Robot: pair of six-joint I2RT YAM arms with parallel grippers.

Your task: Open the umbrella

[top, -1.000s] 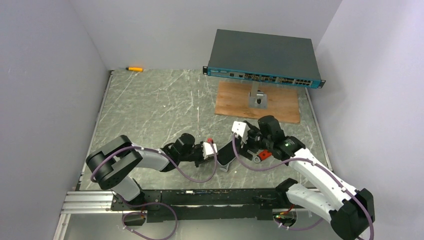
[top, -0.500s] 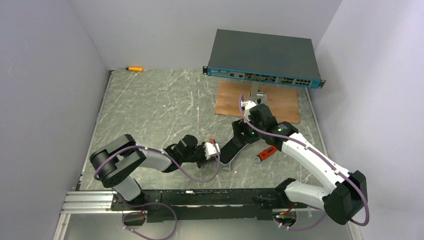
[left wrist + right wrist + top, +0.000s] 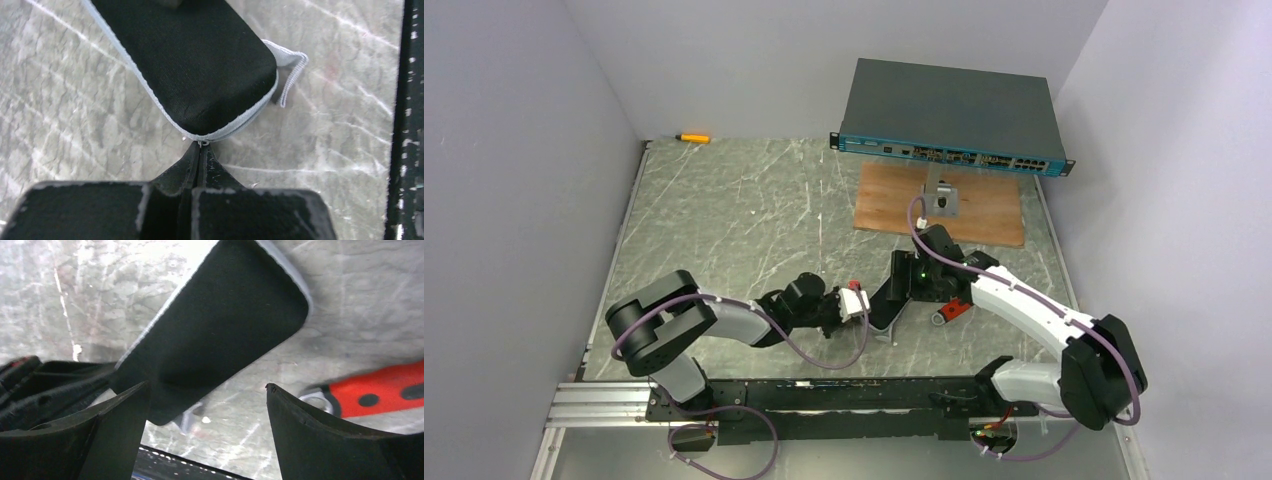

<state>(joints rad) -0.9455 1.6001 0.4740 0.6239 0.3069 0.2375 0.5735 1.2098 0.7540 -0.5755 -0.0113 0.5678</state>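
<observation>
A flat black case [image 3: 888, 301] edged with a pale grey zip [image 3: 235, 127] lies on the table between my arms. The umbrella itself is hidden; no canopy or shaft shows. My left gripper [image 3: 200, 148] is shut, its tips pinching the small metal zip pull [image 3: 203, 143] at the case's near end. A grey strap loop [image 3: 292, 70] sticks out beside that end. My right gripper [image 3: 207, 386] hangs open over the case [image 3: 225, 330], its left finger in front of the case's edge, and holds nothing. In the top view it [image 3: 906, 278] sits at the case's far end.
A red-handled tool [image 3: 951, 308] lies just right of the case, also in the right wrist view [image 3: 385, 387]. A dark grey box with a teal front [image 3: 949, 110] stands on a metal stand [image 3: 941, 196] over a wooden board [image 3: 894, 205]. An orange pen [image 3: 692, 137] lies far left.
My right arm has turned its gripper and lowered it over the case's far end, with its jaws slightly wider. The left gripper has shifted a little right, still shut.
</observation>
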